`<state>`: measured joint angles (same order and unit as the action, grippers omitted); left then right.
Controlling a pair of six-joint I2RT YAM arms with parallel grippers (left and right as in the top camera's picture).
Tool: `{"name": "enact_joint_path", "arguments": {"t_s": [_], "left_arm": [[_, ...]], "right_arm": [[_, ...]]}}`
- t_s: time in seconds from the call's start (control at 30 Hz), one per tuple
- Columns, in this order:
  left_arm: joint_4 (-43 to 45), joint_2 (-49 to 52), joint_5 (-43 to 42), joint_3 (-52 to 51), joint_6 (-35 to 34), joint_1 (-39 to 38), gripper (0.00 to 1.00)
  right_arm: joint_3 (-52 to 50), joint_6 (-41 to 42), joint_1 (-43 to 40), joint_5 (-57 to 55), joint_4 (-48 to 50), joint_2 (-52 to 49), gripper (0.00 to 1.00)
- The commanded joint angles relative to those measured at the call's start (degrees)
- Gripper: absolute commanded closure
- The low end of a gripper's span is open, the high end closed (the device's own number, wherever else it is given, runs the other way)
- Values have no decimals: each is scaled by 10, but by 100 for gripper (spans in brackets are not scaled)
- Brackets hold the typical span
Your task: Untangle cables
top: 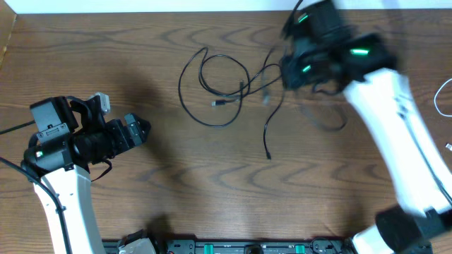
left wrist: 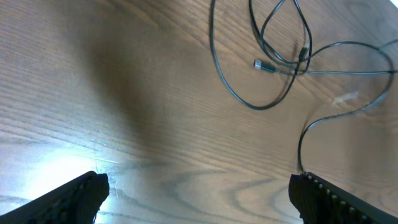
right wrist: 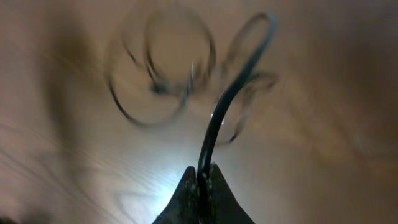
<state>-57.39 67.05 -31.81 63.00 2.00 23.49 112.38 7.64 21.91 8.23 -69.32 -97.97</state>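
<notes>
Brown wood-grain table (top: 212, 190), smooth and matte, carries the scene. Nearest the bases, the left gripper (top: 141, 130) hovers with its ribbed black fingers (left wrist: 74, 196) spread wide, holding nothing. The black cables (top: 219, 85) lie well apart from it, farther out and to its right. They are thin cords thrown into overlapping round loops, with a small metallic plug (left wrist: 261, 65) inside the loops and a loose tail (top: 266, 134) trailing toward the bases. Farther still, the blurred right gripper (right wrist: 200, 180) has its tapered jaws pinched tight on one black strand (right wrist: 239, 87), which arches from the tips toward the loops. At the table's right edge curves a white cable (top: 441, 99).
</notes>
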Motion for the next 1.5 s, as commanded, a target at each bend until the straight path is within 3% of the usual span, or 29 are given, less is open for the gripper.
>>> {"name": "enact_joint_path", "arguments": {"t_s": [0.0,0.27,0.47,0.7,1.03,1.47], "left_arm": [[-2,-5,-8,8,12,2,2],[-2,-5,-8,8,12,2,2],[-2,-5,-8,8,12,2,2],[-4,-5,-8,8,12,2,2],[-4,-5,-8,8,12,2,2],[-5,-5,-37,8,21,2,2]], "right_arm": [[123,0,-12,3,-14,54,99],[305,0,-56,2,-12,121,99],[317,-16,-93,-2,-31,149,99],[315,-15,-103,-103,-108,142,99],[314,-8,-103,-102,-276,46,99],[288,-15,-103,-66,-269,-127,99]]}}
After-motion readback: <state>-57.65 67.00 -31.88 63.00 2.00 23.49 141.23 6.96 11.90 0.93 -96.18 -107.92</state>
